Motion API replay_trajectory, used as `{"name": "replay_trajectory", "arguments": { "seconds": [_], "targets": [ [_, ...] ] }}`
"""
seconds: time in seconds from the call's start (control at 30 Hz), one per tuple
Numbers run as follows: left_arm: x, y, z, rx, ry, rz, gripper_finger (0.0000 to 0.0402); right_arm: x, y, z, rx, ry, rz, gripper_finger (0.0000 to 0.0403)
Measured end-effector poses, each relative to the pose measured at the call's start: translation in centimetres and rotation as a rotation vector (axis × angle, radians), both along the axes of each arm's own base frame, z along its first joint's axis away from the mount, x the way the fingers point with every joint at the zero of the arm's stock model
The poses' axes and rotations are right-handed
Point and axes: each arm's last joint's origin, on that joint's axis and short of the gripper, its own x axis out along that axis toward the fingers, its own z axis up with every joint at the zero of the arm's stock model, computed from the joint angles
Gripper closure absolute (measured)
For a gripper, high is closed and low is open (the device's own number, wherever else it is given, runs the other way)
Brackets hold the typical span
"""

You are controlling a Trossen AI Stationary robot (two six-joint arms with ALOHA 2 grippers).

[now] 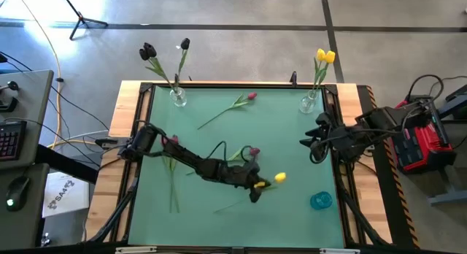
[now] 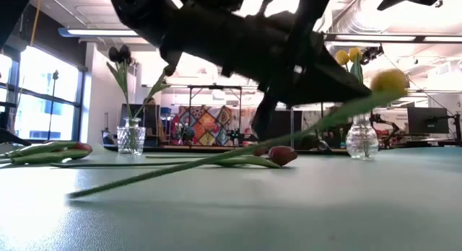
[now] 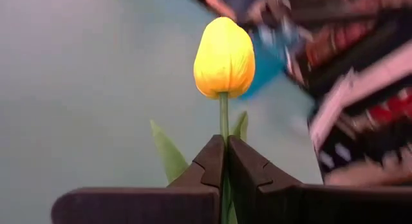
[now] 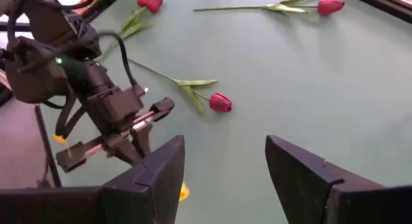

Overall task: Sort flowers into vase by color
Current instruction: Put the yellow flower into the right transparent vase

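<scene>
Yellow tulip (image 3: 224, 56), thin green stem: the left gripper (image 3: 225, 163) is clamped on that stem just below the head, with the leaves showing right behind the fingertips. In the low view the head (image 2: 390, 81) rides clear of the table (image 1: 292, 148) while the stem slopes down and away from the claw until its far end touches the green surface.

The flower looks very light and the stem springy, so it will likely droop and swing on a fast lift. Holding near the head keeps the bloom steady but leaves a long tail free; that tail is what has to find the vase mouth, and it may need to hang straight first. The head is soft and should not be squeezed.

Ahead of the claw and off to its right stands the glass vase (image 1: 310, 102) already holding yellow tulips, beside the table's far edge. Between claw and vase the surface is open. Close behind the claw lies a red tulip (image 4: 219, 102), and farther back, nearer the far edge, another red one (image 1: 250, 97). More red flowers (image 1: 172, 141) lie beside the left arm's base. The vase with black tulips (image 1: 177, 98) stands at the far left corner. A blue cup-like thing (image 1: 321, 201) sits just right of the claw, near the near edge.

The right gripper (image 4: 222, 166) waits at the table's right side, fingers apart, holding nothing. A trailing stem could catch it on the way across.
</scene>
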Motion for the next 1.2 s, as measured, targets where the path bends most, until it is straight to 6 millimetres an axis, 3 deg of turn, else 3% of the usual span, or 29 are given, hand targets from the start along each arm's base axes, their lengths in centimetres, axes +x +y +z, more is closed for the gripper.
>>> {"name": "replay_trajectory", "arguments": {
  "seconds": [0.23, 0.37, 0.7, 0.9, 1.2],
  "targets": [
    [0.5, 3.7, 4.5, 0.02, -0.204, 0.297, 0.0401, -2.2, -0.1, 1.0, -0.018, -0.146, -0.068, 0.0197],
    [0.7, 6.1, 7.3, 0.062, -0.343, 0.377, 0.0401, -3.4, -0.5, 1.9, -0.009, -0.272, -0.115, 0.0197],
    [2.6, 9.2, 13.2, 0.23, -0.47, 0.378, 0.0401, -2.0, 0.4, 1.9, -0.08, -0.316, -0.172, 0.0197],
    [3.2, 10.4, 15.5, 0.302, -0.513, 0.362, 0.0401, -0.9, 0.9, 2.1, -0.105, -0.349, -0.181, 0.0197],
    [3.3, 11.1, 15.5, 0.301, -0.512, 0.35, 0.0401, 0.4, -0.2, 3.1, -0.178, -0.397, -0.216, 0.0197]
  ]
}}
